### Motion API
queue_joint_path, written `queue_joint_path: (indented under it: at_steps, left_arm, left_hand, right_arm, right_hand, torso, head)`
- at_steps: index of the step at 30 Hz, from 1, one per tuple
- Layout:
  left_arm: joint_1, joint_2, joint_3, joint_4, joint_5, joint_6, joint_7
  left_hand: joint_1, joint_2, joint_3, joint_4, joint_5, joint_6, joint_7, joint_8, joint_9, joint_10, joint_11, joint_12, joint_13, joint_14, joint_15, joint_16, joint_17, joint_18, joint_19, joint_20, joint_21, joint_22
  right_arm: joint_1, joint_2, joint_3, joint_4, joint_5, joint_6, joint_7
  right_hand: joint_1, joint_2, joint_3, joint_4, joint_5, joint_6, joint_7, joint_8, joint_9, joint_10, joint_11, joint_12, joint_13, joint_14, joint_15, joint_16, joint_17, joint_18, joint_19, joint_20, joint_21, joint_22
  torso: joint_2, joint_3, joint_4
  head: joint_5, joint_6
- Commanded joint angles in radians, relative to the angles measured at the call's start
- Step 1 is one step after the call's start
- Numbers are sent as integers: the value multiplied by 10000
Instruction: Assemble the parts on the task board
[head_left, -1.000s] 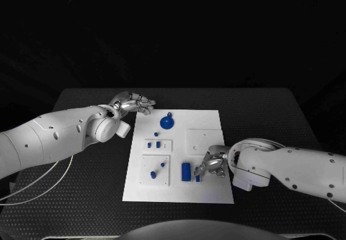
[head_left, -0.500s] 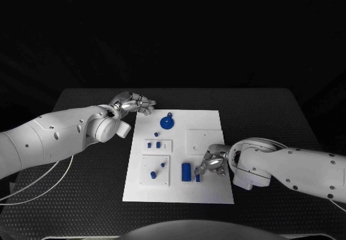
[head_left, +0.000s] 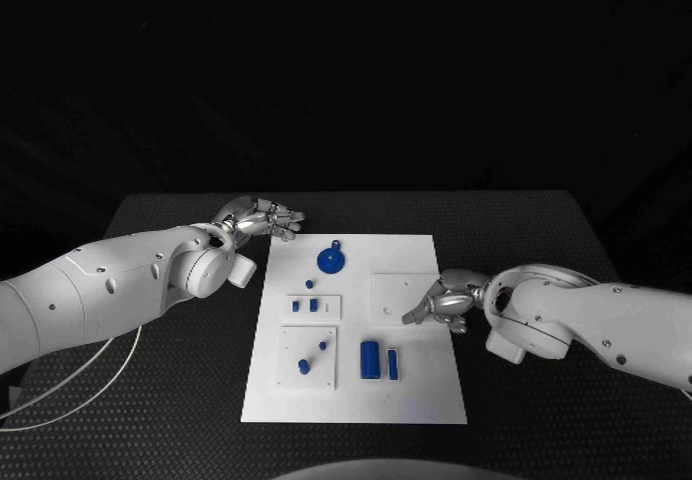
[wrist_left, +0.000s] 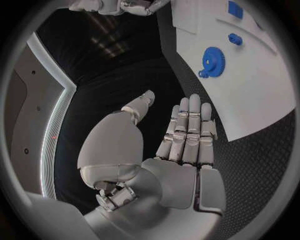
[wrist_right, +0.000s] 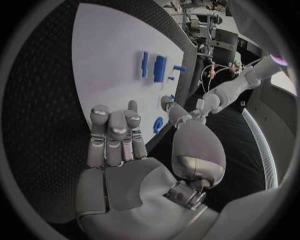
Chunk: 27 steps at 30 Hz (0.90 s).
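Note:
The white task board (head_left: 418, 390) lies mid-table. On it sit a blue gear (head_left: 332, 262), two short pegs (head_left: 304, 305) in a small plate, two small pieces (head_left: 313, 357) on a lower plate, and a blue cylinder (head_left: 371, 360) with a narrow bar (head_left: 392, 363) beside it. My right hand (head_left: 444, 300) hovers over the board's right edge with its fingers loosely apart, holding nothing. My left hand (head_left: 263, 217) hangs off the board's far left corner, fingers spread and empty. The left wrist view shows that flat palm (wrist_left: 181, 145) near the gear (wrist_left: 212, 56). The right wrist view shows the right hand (wrist_right: 115, 140), the cylinder (wrist_right: 160, 68) and the bar (wrist_right: 144, 65).
A blank square plate (head_left: 404, 283) is set in the board just left of my right hand. Black matting (head_left: 562, 250) surrounds the board on all sides. A white cable (head_left: 87, 375) trails under my left arm.
My right hand has drawn back from the narrow bar beside the cylinder and moved farther along the board's right edge. The camera has shifted. My left hand has kept its place.

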Motion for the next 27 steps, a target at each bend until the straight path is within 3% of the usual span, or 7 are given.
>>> queue_joint_path:
  at_steps: [1,5,8,13,20,23,27]
  left_arm:
    - [9,82,9,-101,734,-213,588]
    - [27,111,17,-235,944,-244,715]
    - [77,286,21,-596,1291,-159,749]
    - [134,508,32,-1088,1583,95,772]
    - [236,807,42,-1747,1948,751,630]
    - [232,1010,43,-2006,2313,591,812]
    - [228,1066,43,-2075,2419,534,995]
  left_hand:
    - [5,128,11,33,-44,77,-33,87,19,107,-20,52,9,113,-7,-49,39,137,-17,-38,13,223]
    - [83,222,4,-18,-41,152,-79,131,26,203,-62,86,22,205,-48,-34,99,149,58,-71,32,213]
    - [132,292,-5,-61,-39,221,-111,167,33,269,-99,107,29,230,-61,-52,127,147,91,-86,27,202]
    - [161,386,-57,-136,-39,265,-150,184,22,293,-136,90,19,90,-25,-207,123,122,62,-68,-23,191]
    - [-28,343,-210,-200,-65,-305,-232,-142,-149,-993,-25,-130,-451,-1689,413,-1485,-311,31,-736,345,-624,48]
    - [-75,325,-220,-169,-66,-315,-276,-137,-145,-1048,-76,-111,-512,-1864,412,-1622,-365,3,-871,381,-761,15]
    - [-89,343,-220,-156,-65,-291,-300,-117,-136,-1038,-104,-94,-539,-1884,388,-1652,-375,3,-855,366,-801,1]
  right_arm:
    - [107,130,60,-704,2150,-807,2765]
    - [130,584,314,-2057,3194,-845,4109]
    - [126,1253,517,-3566,3784,-688,4982]
    - [21,2090,785,-5314,4492,-311,5727]
    - [-332,3075,1350,-7400,5670,235,6297]
    - [-430,3137,1465,-7651,5730,306,6413]
    - [-493,3109,1579,-7569,5779,339,6473]
  right_hand:
    - [18,496,-499,-465,143,-238,201,15,17,-142,22,0,-7,-107,23,-66,1,295,-154,-8,-100,-38]
    - [405,872,-694,-678,107,-264,241,14,2,-482,74,-183,-87,-424,84,-310,-109,294,-539,99,-340,-100]
    - [776,996,-770,-669,152,-309,288,3,-13,-887,123,-461,-237,-812,153,-635,-282,269,-965,231,-626,-176]
    - [1380,1262,-654,-625,50,-550,512,-66,-49,-1947,388,-1865,-1411,-2106,519,-1914,-1134,-6,-2329,820,-1774,-587]
    - [1784,1481,591,-620,-859,-1142,753,-180,-210,-2619,1170,-6008,-6005,-3215,1827,-6210,-4321,-438,-4307,1795,-4671,-2293]
    - [1916,1516,633,-659,-802,-1353,723,-183,-329,-2273,1360,-7380,-7665,-3482,2232,-7503,-5221,-618,-5251,2084,-5535,-2760]
    - [1875,1502,340,-645,-765,-1496,701,-92,-477,-1838,1420,-8292,-9049,-3475,2389,-8350,-6019,-380,-5022,2359,-6233,-3507]
  torso:
    - [-100,5,-58]
    - [-216,15,-104]
    - [-351,21,-117]
    - [-568,-13,-148]
    - [-738,-2,-206]
    - [-797,0,-210]
    - [-853,4,-221]
  head:
    - [-25,269]
    - [-40,616]
    - [-114,1088]
    - [-154,1578]
    - [-96,2243]
    - [-71,2302]
    - [-26,2265]
